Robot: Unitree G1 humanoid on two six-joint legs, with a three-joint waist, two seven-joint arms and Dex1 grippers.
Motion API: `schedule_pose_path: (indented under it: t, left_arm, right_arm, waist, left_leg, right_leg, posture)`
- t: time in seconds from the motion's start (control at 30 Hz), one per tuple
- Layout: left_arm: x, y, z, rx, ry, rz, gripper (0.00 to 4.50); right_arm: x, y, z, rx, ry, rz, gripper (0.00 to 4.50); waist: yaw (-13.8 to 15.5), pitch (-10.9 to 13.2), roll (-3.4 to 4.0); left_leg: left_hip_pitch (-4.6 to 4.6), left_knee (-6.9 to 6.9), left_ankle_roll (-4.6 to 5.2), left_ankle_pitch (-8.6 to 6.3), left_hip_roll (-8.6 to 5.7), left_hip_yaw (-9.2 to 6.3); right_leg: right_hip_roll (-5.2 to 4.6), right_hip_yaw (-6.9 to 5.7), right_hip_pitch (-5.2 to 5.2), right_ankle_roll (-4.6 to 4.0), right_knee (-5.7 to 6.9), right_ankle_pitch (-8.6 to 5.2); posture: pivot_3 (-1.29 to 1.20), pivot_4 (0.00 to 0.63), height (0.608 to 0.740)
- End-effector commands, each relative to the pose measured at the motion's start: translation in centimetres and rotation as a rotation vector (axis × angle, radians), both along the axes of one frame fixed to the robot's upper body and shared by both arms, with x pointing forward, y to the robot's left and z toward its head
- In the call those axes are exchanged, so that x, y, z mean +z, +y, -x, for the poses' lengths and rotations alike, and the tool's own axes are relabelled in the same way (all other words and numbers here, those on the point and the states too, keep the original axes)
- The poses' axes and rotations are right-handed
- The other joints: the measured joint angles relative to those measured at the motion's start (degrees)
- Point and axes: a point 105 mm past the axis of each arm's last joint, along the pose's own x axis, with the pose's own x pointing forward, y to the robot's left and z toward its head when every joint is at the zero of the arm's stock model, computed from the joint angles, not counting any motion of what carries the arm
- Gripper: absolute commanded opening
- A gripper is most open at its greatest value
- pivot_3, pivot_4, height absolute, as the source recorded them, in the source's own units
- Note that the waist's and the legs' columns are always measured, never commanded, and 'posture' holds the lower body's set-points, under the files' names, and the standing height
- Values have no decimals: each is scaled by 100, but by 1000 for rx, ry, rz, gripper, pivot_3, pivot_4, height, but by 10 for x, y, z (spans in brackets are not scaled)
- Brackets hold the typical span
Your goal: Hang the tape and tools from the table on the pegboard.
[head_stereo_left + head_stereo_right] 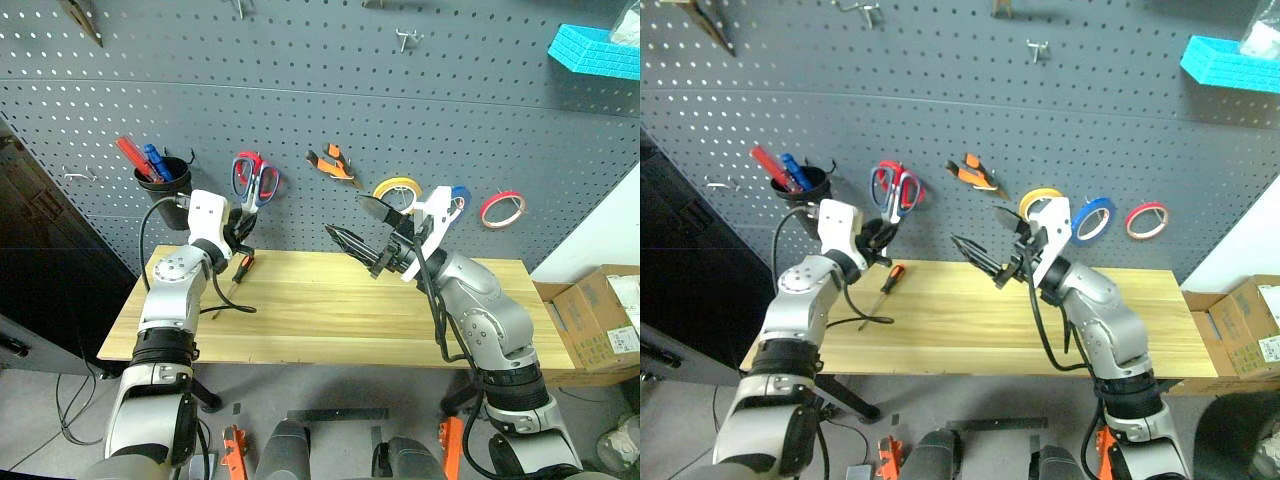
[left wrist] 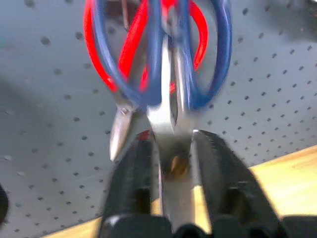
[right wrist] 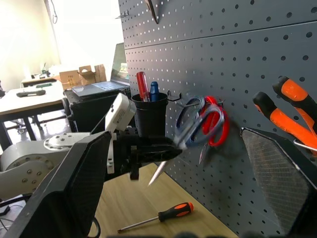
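- Now, furthest left on the pegboard [image 1: 420, 110], a black cup [image 1: 163, 183] holds the red and blue screwdrivers.
- My left gripper [image 2: 171, 163] is up against the board just right of that cup. Its jaws stand narrowly apart on either side of the blades of the dark blue-handled scissors [image 2: 163, 64], whose loops lie over the red-handled scissors [image 1: 904, 186], apparently on the same hook.
- Risk: I judge that if the blue loops are not fully on the hook when I back off, the pair drops to the table [image 1: 330, 320]. Dragging the blades outward could also pull the red pair off.
- Below my left arm, the orange-and-black screwdriver [image 1: 886, 287] lies on the table, not yet hung.
- Toward the middle, the orange-handled pliers [image 1: 333, 163] already hang on the board.
- My right gripper [image 1: 362, 236] hovers above the table with its jaws spread wide, empty.
- On the right, the yellow roll [image 1: 1038, 201], the blue tape [image 1: 1092, 219] and the red roll [image 1: 1145, 220] hang in a row.
- My left wrist view shows the blades between my fingers, which the head views do not resolve. My right wrist view shows my left gripper from the side, with the scissors at the hook.
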Motion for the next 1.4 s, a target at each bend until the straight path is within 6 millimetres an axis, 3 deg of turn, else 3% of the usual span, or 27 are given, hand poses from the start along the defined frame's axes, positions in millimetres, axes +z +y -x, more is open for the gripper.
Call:
schedule_pose_path:
  t: [0.03,0.2,0.47,0.73,0.87,1.03,1.23,1.4]
  left_arm:
    - [20,0,-3,-6,-72,-12,2736]
    - [13,0,2,1,-60,-9,4478]
    - [-34,17,25,156,100,46,4478]
    - [-65,45,31,219,278,52,4478]
    - [-65,60,19,215,336,14,4478]
    - [-72,75,11,235,401,-9,4478]
    - [-80,62,3,160,452,-48,4478]
    - [-68,52,-9,141,424,-68,4478]
  right_arm:
    - [15,-3,3,-10,-66,-15,4500]
    - [14,-3,5,-11,-64,-15,4500]
    - [7,6,9,18,-45,23,4500]
    - [-24,38,2,49,-30,227,4500]
    - [-25,58,-11,48,-45,287,4500]
    - [-30,68,-25,1,-20,329,4500]
    - [-33,66,-24,-42,35,313,4500]
    - [-36,52,-18,-80,76,312,4500]
  waist:
    - [3,-3,0]
    - [-1,-5,0]
    - [-46,-5,2]
    - [-138,31,22]
    - [-179,238,45]
    - [-197,487,44]
    - [-241,815,28]
    - [-345,1110,32]
  left_leg:
    - [0,1,0,0,0,0]
    - [0,7,0,0,1,0]
    - [1,8,0,0,4,1]
    - [14,10,-1,-1,8,-2]
    - [58,8,-18,-13,10,-6]
    - [74,6,1,-1,11,0]
    - [-12,31,7,3,8,-6]
    - [-65,30,9,2,7,-26]
  right_leg:
    - [0,0,1,0,0,0]
    - [0,0,2,1,3,1]
    - [0,3,2,1,6,1]
    - [-1,1,4,-18,14,-31]
    - [-5,-3,1,-27,24,-29]
    - [-14,0,-4,-37,43,-25]
    - [-11,3,-52,-36,89,-35]
    - [-6,-10,-94,-21,99,-39]
  posture:
    - [174,29,740]
    - [171,32,740]
    - [164,75,740]
    - [145,160,740]
    - [119,217,740]
    - [84,286,740]
    - [44,361,740]
    - [10,415,740]
